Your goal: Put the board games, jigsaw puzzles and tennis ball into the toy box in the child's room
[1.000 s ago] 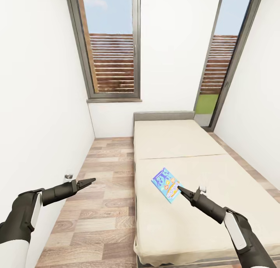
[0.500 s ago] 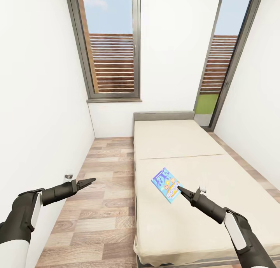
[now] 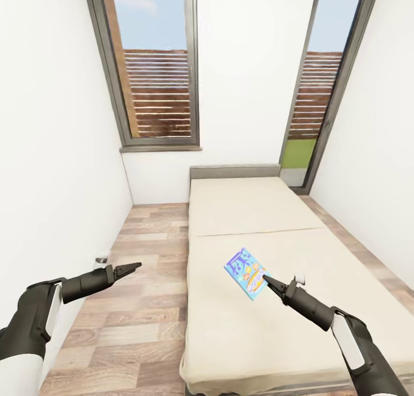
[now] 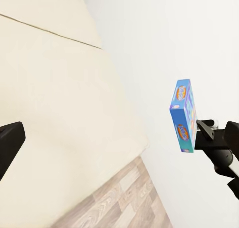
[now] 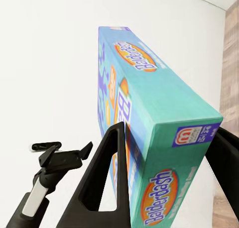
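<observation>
One board game (image 3: 248,272), the blue box, is pinched by its edge in the right claw (image 3: 265,279), held up over the bed (image 3: 253,212). Left claw (image 3: 133,267) is open and empty. That thin edge grip could let the box swing or slip while driving to the surface.

One blue board game (image 3: 248,273) at lower centre of the head view. One bed (image 3: 253,209) with two mattress sections. Two tall windows (image 3: 156,68), one at upper left, one at upper right. Two grippers: left gripper (image 3: 132,267), right gripper (image 3: 267,280).
</observation>
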{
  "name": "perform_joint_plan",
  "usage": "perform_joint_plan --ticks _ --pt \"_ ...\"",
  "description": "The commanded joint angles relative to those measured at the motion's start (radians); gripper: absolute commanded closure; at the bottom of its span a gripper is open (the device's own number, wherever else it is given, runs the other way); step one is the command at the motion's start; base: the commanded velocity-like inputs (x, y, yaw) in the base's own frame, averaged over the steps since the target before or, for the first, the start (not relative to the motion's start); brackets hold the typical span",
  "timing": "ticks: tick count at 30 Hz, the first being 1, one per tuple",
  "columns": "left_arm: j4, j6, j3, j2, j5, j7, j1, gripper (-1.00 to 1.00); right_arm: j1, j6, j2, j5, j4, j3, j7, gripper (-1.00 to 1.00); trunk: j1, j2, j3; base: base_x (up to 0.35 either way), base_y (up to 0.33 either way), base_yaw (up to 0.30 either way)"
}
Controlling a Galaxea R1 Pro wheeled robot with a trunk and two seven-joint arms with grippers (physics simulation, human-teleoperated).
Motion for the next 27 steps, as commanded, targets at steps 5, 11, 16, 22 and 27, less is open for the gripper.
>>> perform_joint_plan --ticks 5,11,16,22,27 --pt "-0.003 0.011 -0.008 -0.001 -0.004 -0.006 -0.001 -1.00 -0.001 0.006 0.000 -0.004 0.001 -0.003 0.003 1.00 0.000 -0.001 -0.001 0.003 -0.155 -0.226" --pt "-0.007 0.011 -0.011 0.000 -0.004 -0.006 -0.001 -1.00 -0.001 0.007 0.000 -0.006 0.001 -0.026 0.003 1.00 0.000 -0.001 -0.001 0.000 -0.014 -0.249" --pt "-0.008 0.011 -0.011 0.000 -0.004 -0.006 -0.001 -1.00 -0.001 0.008 0.000 -0.006 0.001 -0.029 0.003 1.00 0.000 -0.001 -0.001 0.000 -0.001 -0.256" --pt "-0.009 0.010 -0.011 0.000 -0.004 -0.006 -0.001 -1.00 -0.001 0.006 0.000 -0.006 0.001 -0.030 0.003 1.00 0.000 -0.001 -0.001 0.000 0.000 -0.278" --pt "-0.009 0.009 -0.012 0.000 -0.004 -0.007 -0.001 -1.00 -0.001 0.007 0.000 -0.006 0.002 -0.030 0.003 1.00 0.000 -0.001 -0.001 0.000 0.000 -0.183"
